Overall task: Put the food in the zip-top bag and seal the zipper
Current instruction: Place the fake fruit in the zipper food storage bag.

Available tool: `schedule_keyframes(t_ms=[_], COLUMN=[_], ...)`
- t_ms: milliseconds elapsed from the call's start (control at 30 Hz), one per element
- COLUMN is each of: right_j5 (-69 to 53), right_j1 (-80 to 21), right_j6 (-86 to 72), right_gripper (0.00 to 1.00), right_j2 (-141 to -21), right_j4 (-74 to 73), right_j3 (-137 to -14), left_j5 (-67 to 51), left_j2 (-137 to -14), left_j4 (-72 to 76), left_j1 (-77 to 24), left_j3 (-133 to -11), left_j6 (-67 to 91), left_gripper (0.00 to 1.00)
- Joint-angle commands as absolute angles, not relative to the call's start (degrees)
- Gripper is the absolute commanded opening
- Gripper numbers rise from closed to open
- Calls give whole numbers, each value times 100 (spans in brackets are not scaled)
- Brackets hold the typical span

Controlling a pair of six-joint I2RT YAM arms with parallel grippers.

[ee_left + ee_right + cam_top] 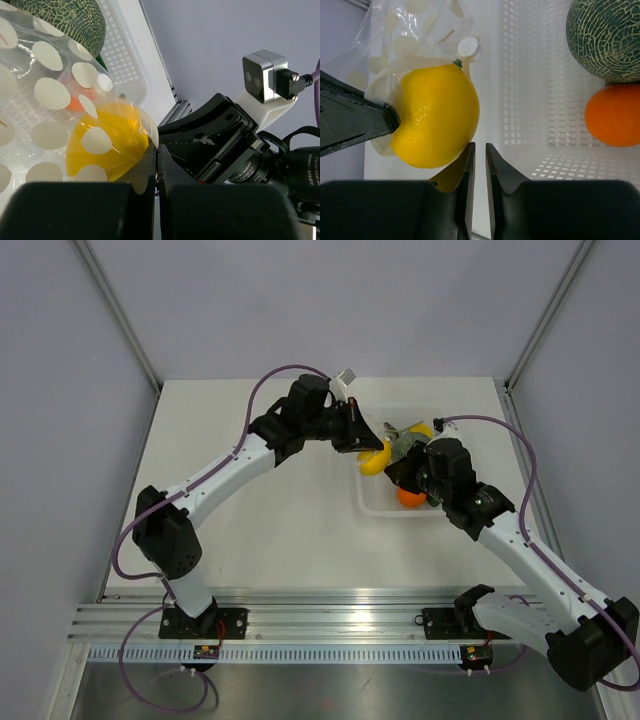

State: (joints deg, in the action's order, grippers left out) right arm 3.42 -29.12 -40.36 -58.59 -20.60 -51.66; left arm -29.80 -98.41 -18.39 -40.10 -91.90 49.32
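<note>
The left end effector (156, 167) is clamped on the film of the zip-top bag (30, 65), in whose mouth the food (435, 117) is lodged, while the right end effector (479, 165) is closed to a thin slit just beside it, over the tray (530, 75) on the counter (260, 530).

I was in a robotics lab cell, not a home. Plain pale panels (330, 300) on slanting metal posts (118, 315) walled in the bare white table (260, 530) beyond and to either side of my left tool (368, 452). Well behind it, a slotted aluminium rail (340, 625) carried my arm bases, with purple cables (275, 380) looping free.
</note>
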Motion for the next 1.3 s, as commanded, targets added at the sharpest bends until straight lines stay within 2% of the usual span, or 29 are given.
schedule_keyframes(t_ms=[0, 500, 800, 867, 1133, 1267], right_j5=[272, 378, 756, 826, 1020, 722], right_j1=[-2874, -2874, -2874, -2874, -2804, -2602], right_j6=[-4043, -4192, -4184, -4219, -4605, -5053], right_gripper=[20, 20, 22, 28, 39, 58], right_j2=[-5836, -5845, -5169, -4940, -4404, -4237], right_j4=[-1626, -1344, -1819, -1898, -2233, -2092], right_j3=[-5283, -5194, -4957, -4896, -4518, -4010], left_j5=[-3270, -3287, -3164, -3155, -3339, -3357], left_j2=[-9914, -10020, -10072, -10055, -10011, -9844], left_j4=[-1459, -1265, -1468, -1476, -1073, -932], left_j1=[-4043, -4201, -4175, -4175, -4131, -4070], left_j3=[-9273, -9079, -9176, -9167, -8922, -8789], left_j6=[5036, 5142, 4957, 4966, 5317, 5458], left_gripper=[0, 0, 0, 0, 0, 0])
